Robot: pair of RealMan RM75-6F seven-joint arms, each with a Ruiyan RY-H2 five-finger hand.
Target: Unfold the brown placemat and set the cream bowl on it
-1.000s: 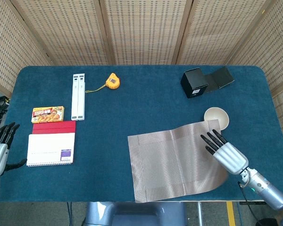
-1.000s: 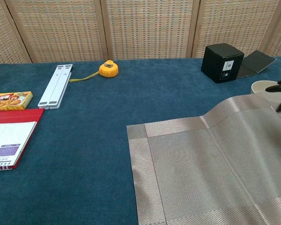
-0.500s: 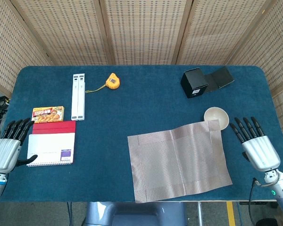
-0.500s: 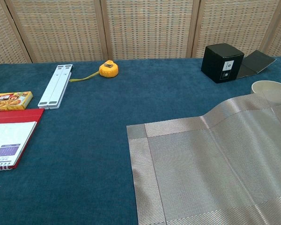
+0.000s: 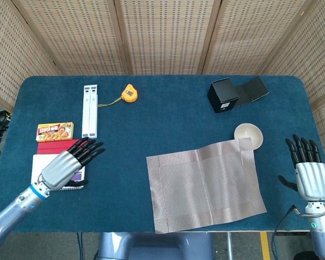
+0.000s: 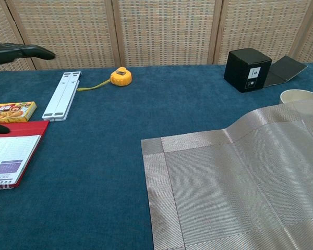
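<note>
— Both hands, how do they stand?

— Each holds nothing, fingers straight and spread. The left hand hovers over the spiral notebook at the near left of the table; in the chest view only its dark fingertips show at the upper left. The right hand is raised at the near right edge, apart from everything on the cloth.

— And the brown placemat?

— The brown placemat lies opened out on the near right part of the table. From the chest view its far right portion rises in a gentle hump instead of lying flat.

— Where is the cream bowl?

— The cream bowl stands upright just beyond the mat's far right corner. Whether the mat's corner touches its rim, I cannot tell.

— Further back?

— On the left, a red folder under the notebook, then an orange food box. Beyond, a white folding stand and a yellow tape measure. At the far right, a black box with its flap open.
</note>
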